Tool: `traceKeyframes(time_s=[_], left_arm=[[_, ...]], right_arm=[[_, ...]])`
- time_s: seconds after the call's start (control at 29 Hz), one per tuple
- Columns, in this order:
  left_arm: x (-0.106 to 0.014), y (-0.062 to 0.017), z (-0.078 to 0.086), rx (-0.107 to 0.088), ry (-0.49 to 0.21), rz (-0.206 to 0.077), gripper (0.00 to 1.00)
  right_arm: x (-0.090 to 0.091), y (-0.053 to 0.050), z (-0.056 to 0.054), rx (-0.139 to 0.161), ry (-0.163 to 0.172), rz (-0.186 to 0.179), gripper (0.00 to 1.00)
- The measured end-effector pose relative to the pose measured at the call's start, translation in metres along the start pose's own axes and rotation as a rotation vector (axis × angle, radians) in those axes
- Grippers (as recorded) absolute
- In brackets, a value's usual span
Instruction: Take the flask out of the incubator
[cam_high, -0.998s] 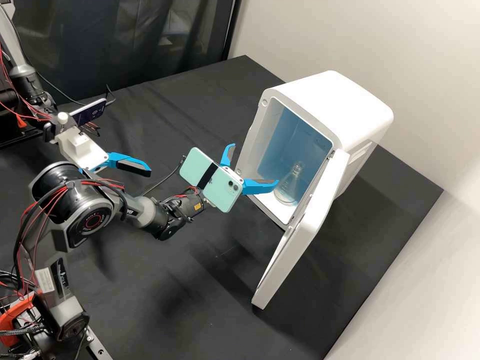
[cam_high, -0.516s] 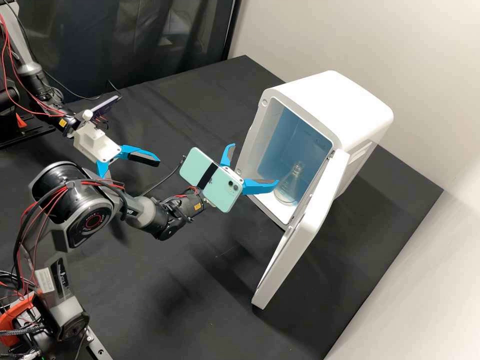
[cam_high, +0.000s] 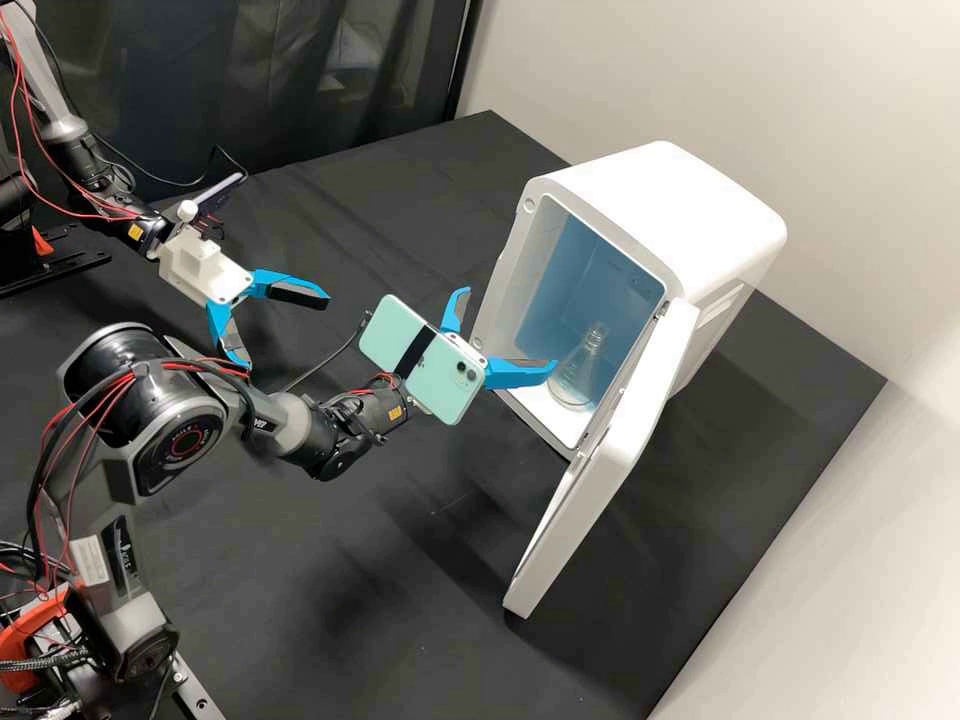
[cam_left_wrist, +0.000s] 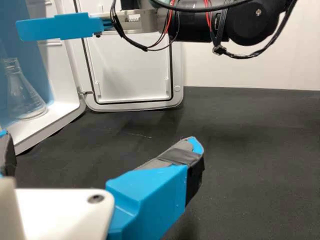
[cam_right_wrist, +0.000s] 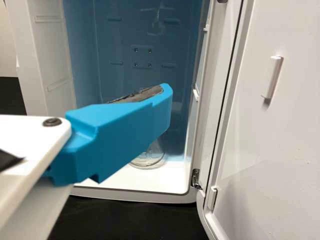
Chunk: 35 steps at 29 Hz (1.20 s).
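On the counter (cam_high: 400, 560), a black cloth-covered surface, we see a white incubator (cam_high: 680, 210) standing near the far right edge. A white wall (cam_high: 800, 100) is behind it and a dark curtain (cam_high: 250, 70) hangs at the back left.

The incubator's door (cam_high: 600, 460) is swung open to its side and the inside is blue. The flask (cam_high: 583, 368) is clear glass and stands upright on the incubator's floor, near the front.

The right gripper (cam_high: 510, 330) is at the opening with its fingers spread wide and nothing between them. Its lower finger reaches in front of the flask; we can't tell whether it touches. In the right wrist view that finger covers most of the flask, leaving only the base visible.

The left gripper (cam_high: 285, 330) hangs above the counter, well apart from the incubator. Its fingers are also wide and hold nothing.

A mint-green phone (cam_high: 425, 360) is strapped at the right wrist and a dark phone (cam_high: 215, 195) at the left. Red cables (cam_high: 60, 440) run along the arms.

Counts: two arms, two grippers, two phones, one incubator, one flask.
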Motion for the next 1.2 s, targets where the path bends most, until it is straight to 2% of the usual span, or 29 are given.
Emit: traceKeyframes(time_s=[0.07,0.24,0.34,0.62,0.69,0.93,1.07,1.1,1.2], left_arm=[[-0.001,0.0022,-0.002,0.000,0.007,0.012,1.00],[-0.002,0.0058,-0.006,-0.015,0.018,0.032,1.00],[-0.004,0.0088,-0.007,-0.015,0.023,0.048,1.00],[-0.004,0.0100,-0.011,-0.039,0.037,0.053,1.00],[-0.005,0.0102,-0.012,-0.041,0.040,0.054,1.00],[-0.005,0.0106,-0.015,-0.049,0.052,0.056,1.00],[-0.005,0.0106,-0.015,-0.049,0.052,0.056,1.00],[-0.005,0.0106,-0.015,-0.049,0.052,0.056,1.00],[-0.005,0.0106,-0.015,-0.049,0.052,0.056,1.00]], right_arm=[[0.000,0.000,0.000,0.000,0.002,0.002,1.00],[0.000,0.000,0.000,0.000,0.002,0.002,1.00],[-0.001,-0.001,0.001,0.000,0.000,0.000,1.00],[-0.004,-0.007,0.007,-0.001,-0.006,-0.005,1.00],[-0.003,-0.010,0.011,0.001,-0.023,-0.010,1.00],[0.001,-0.023,0.025,-0.021,-0.069,-0.049,1.00],[0.003,-0.026,0.029,-0.034,-0.084,-0.052,1.00],[0.006,-0.026,0.030,-0.043,-0.091,-0.044,1.00],[0.009,-0.027,0.031,-0.044,-0.109,-0.028,1.00]])
